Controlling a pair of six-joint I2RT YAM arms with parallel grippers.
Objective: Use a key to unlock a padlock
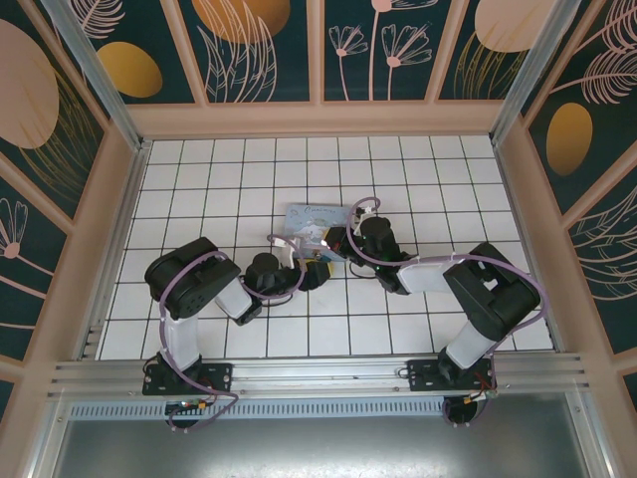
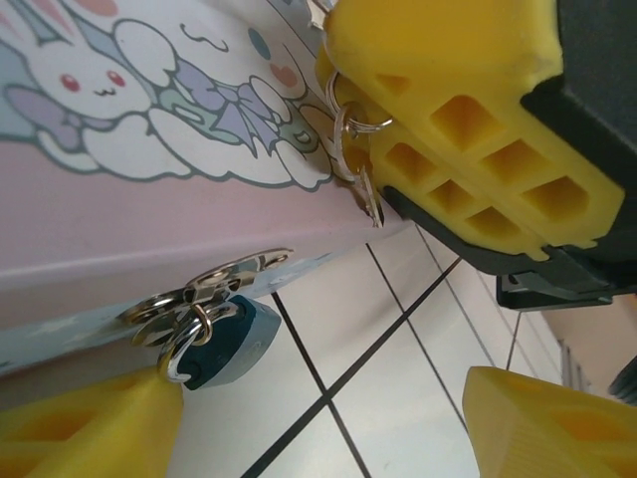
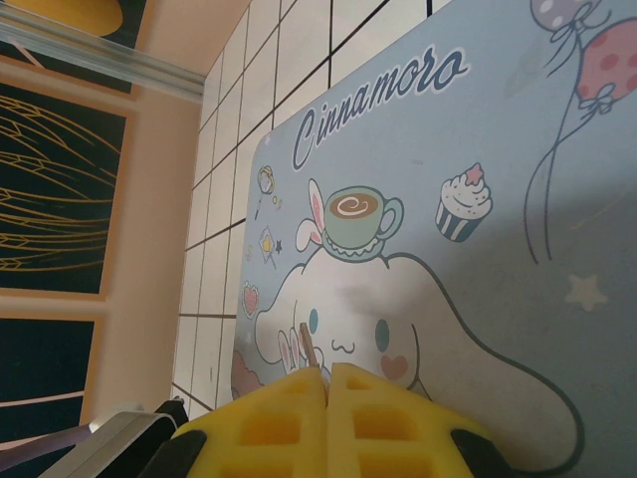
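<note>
Two jobs — steady, then insert. Left gripper (image 2: 323, 398), jaws spread, should close on the padlock (image 2: 224, 344) hanging from the box's (image 2: 149, 234) front hasp. Beyond, past the box's corner, the right gripper (image 3: 326, 383) is clamped on the key (image 2: 368, 194) — bring it down slowly.

Bright even light, soft shadows, close-ups blurred

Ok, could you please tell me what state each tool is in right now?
Left tool: open, beside the small dark-blue padlock, not gripping it.
Right tool: shut on the small silvery key, held by its head.
</note>
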